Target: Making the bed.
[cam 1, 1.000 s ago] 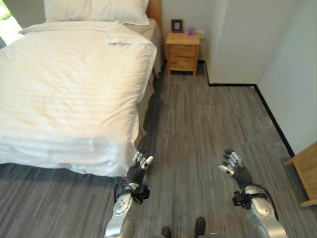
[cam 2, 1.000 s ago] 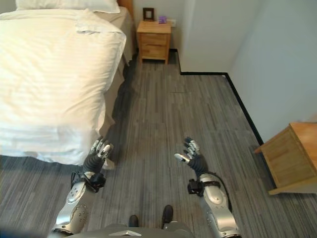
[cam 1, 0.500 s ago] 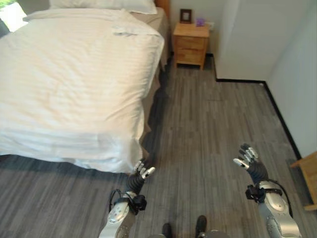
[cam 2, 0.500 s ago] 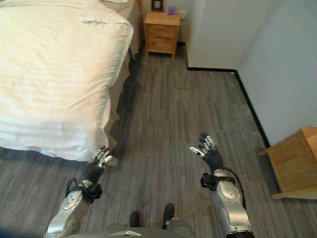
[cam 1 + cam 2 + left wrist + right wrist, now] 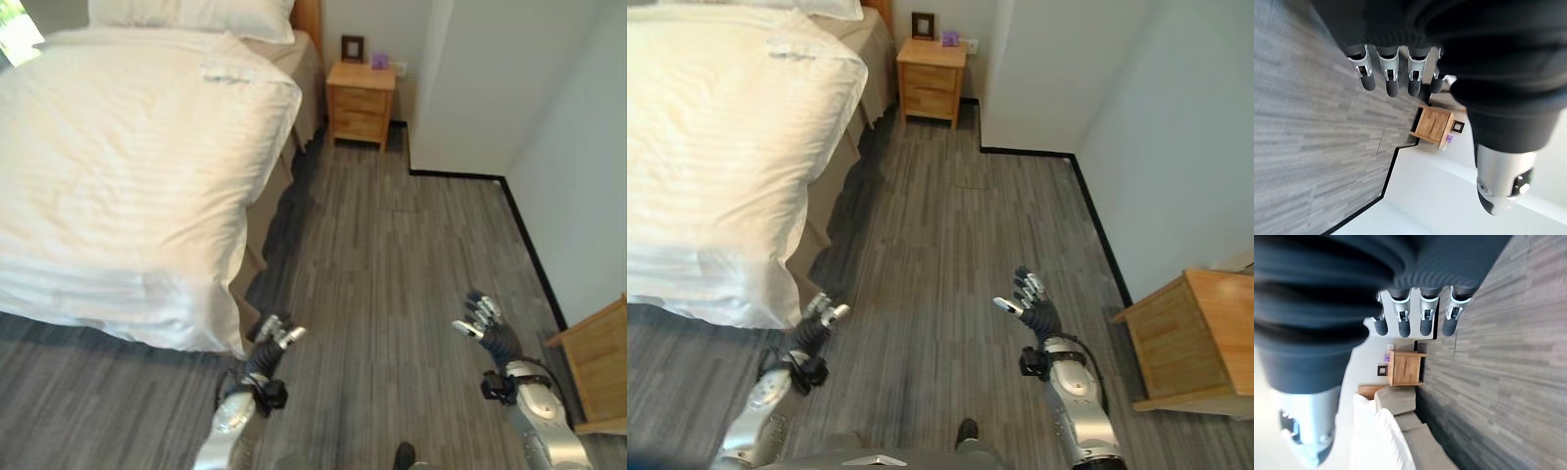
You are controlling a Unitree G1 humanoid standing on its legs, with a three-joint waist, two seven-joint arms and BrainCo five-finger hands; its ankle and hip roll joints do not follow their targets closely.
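A bed with a white striped duvet (image 5: 127,176) takes up the left of the head views, and a white pillow (image 5: 191,15) lies at its head. The duvet hangs over the foot corner near the floor (image 5: 745,294). My left hand (image 5: 271,342) is held low above the grey floor just right of that corner, fingers (image 5: 1392,73) straight, touching nothing. My right hand (image 5: 482,323) hovers over the floor further right, fingers (image 5: 1426,316) straight and empty. The beige mattress side (image 5: 284,147) shows under the duvet.
A wooden nightstand (image 5: 361,100) with a dark picture frame and a small purple object stands by the bed head. White walls with black skirting (image 5: 460,174) bound the floor at the right. A wooden cabinet corner (image 5: 1181,343) sits at the far right.
The whole picture has shifted as the camera moved. Both hands stay open over the floor, in much the same pose by the bed corner.
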